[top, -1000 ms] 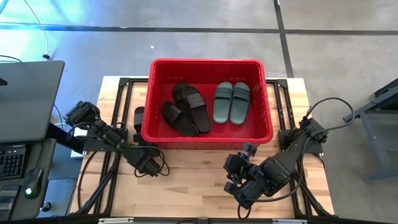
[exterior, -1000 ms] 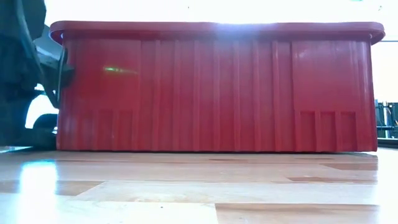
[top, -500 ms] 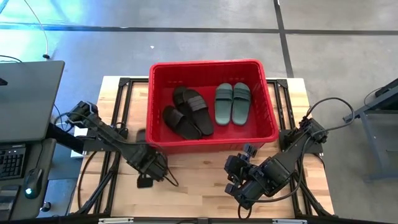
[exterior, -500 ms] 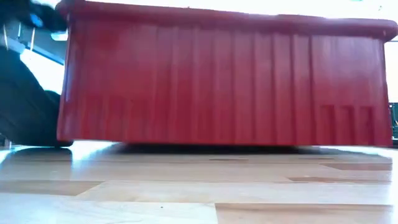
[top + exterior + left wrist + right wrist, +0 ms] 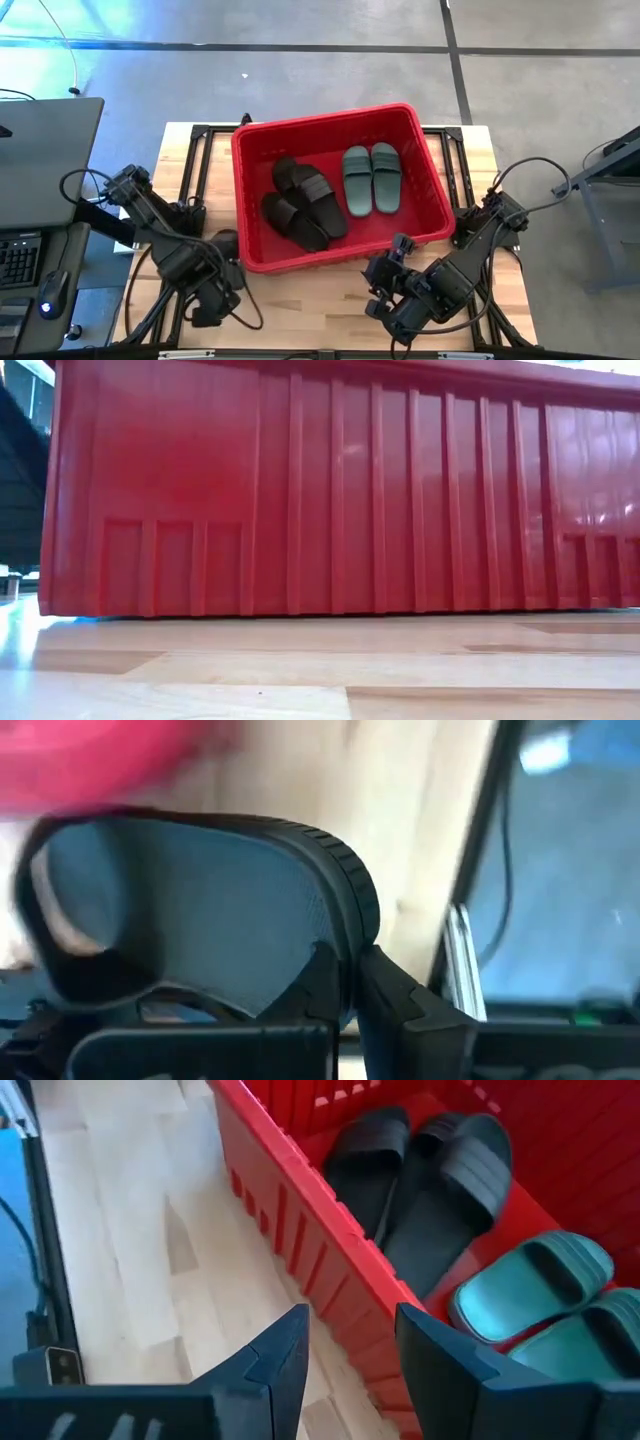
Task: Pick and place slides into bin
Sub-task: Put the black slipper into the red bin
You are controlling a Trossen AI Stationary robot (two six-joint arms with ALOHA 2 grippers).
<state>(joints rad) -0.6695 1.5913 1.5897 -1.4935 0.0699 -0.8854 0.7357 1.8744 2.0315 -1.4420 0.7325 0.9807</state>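
Note:
The red bin (image 5: 340,250) stands askew on the table, and its near wall fills the low view (image 5: 340,490). Two black slides (image 5: 302,205) and two sage-green slides (image 5: 370,178) lie flat on its floor; they also show in the right wrist view as black (image 5: 420,1170) and green (image 5: 535,1285). My left gripper (image 5: 212,305) is near the table's near left, beside the bin's near left corner. It is shut on another black slide (image 5: 200,910), which the gripper hides in the high view. My right gripper (image 5: 388,318) is open and empty, raised near the bin's near wall. My left gripper pinches the black slide's side edge (image 5: 345,955) between its two fingers (image 5: 400,1005), at the heel end, away from the strap. The rest of the slide stretches away to one side of the fingers. It is clear of the table.
A dark rounded shape (image 5: 225,243) lies between my left arm and the bin's near left corner; whether it is another slide cannot be told. Black frame rails (image 5: 195,160) run along the table's sides. Bare wood (image 5: 310,300) lies between the two grippers.
The bin has slid toward the table's near edge and turned, its left end now nearer; half a second ago its near bottom edge stood tipped off the table. My left gripper has gone toward the near and left edges.

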